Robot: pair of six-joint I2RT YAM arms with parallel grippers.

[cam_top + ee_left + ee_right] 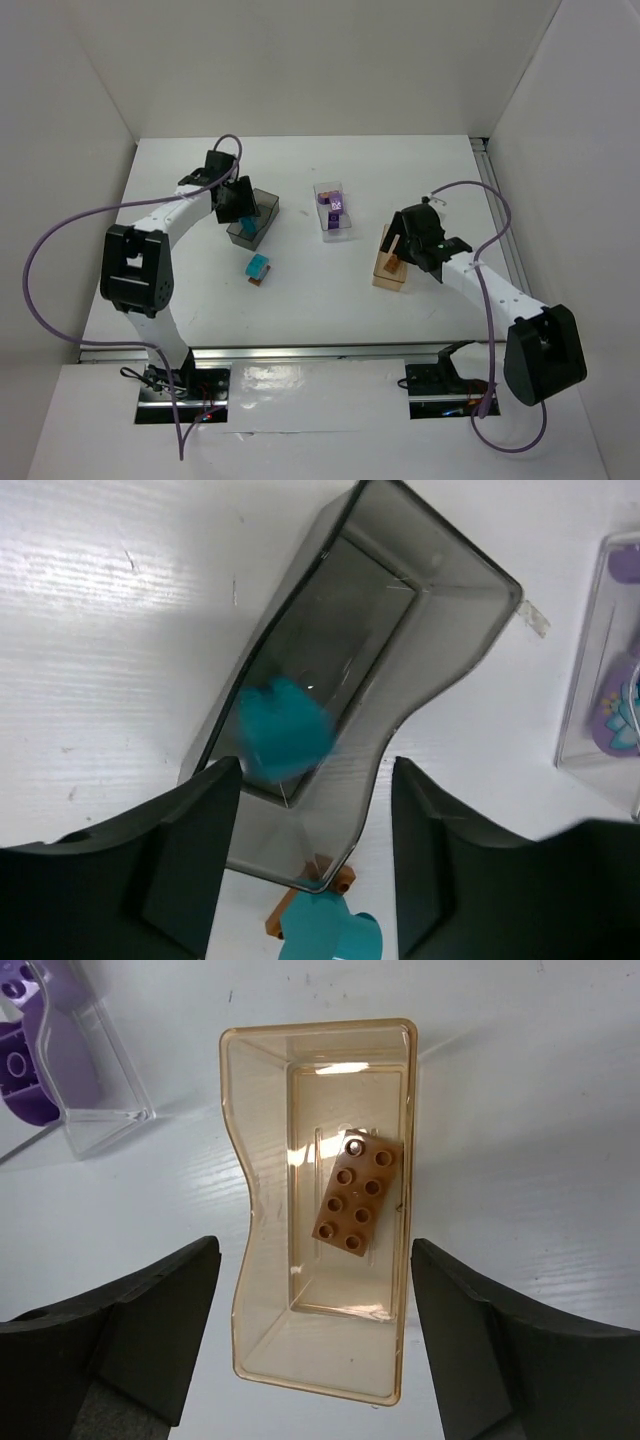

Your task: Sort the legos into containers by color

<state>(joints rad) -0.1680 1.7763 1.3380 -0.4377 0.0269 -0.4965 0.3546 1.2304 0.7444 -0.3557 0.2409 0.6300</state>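
Nearing completion: lodging an orange-brown brick (357, 1193) in the amber bin (262, 1260), purple bricks (335, 206) in the clear bin (346, 235), a blurred teal brick (283, 728) in the grey bin (440, 610). Leaving one teal-on-brown clump (258, 269) toward the near edge of the table (320, 300). Gaping empty above bins: left gripper (310, 780), right gripper (315, 1260).

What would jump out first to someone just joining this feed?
Both grippers hang open over bins. The right gripper is above the amber bin, where one orange-brown brick lies. The left gripper is above the dark grey bin, with a blurred teal brick at its near end. A teal-and-orange clump sits unsorted on the table beside the grey bin, and the clear bin mid-table holds purple pieces.
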